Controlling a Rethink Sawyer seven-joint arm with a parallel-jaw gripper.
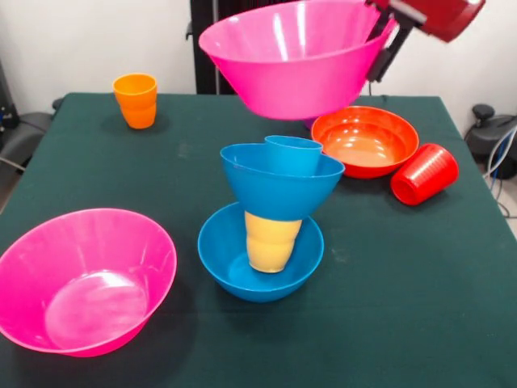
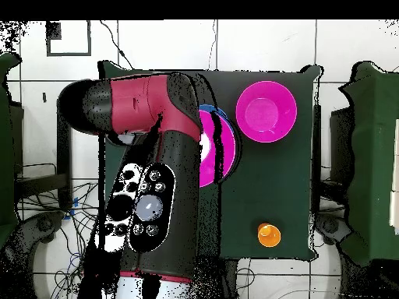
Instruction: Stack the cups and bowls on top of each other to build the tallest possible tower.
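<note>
Dark green covers the counter [image 1: 420, 307], the biggest thing I have in the front view. Above its far side the red arm [image 1: 440, 14] comes in at the top right, and my end effector [image 1: 386, 44] is clamped on the rim of a large pink bowl [image 1: 295, 61], which hangs tilted in the air above the tower [image 1: 279, 218]. From overhead the arm [image 2: 152, 156] hides most of that bowl [image 2: 209, 148].

A second pink bowl [image 1: 81, 279] sits upright at the near left corner, close beside the tower's base. The tower stands mid-counter: a blue bowl [image 1: 260, 259] at the base, a yellow cup [image 1: 271, 241] upright inside it, another blue bowl [image 1: 279, 182] leaning on that cup, and a light blue cup [image 1: 295, 153] in it.

Behind sits the orange-red bowl [image 1: 365, 141], and just beside it a red cup [image 1: 424, 174] lies on its side. An orange cup [image 1: 136, 100] stands far left.
</note>
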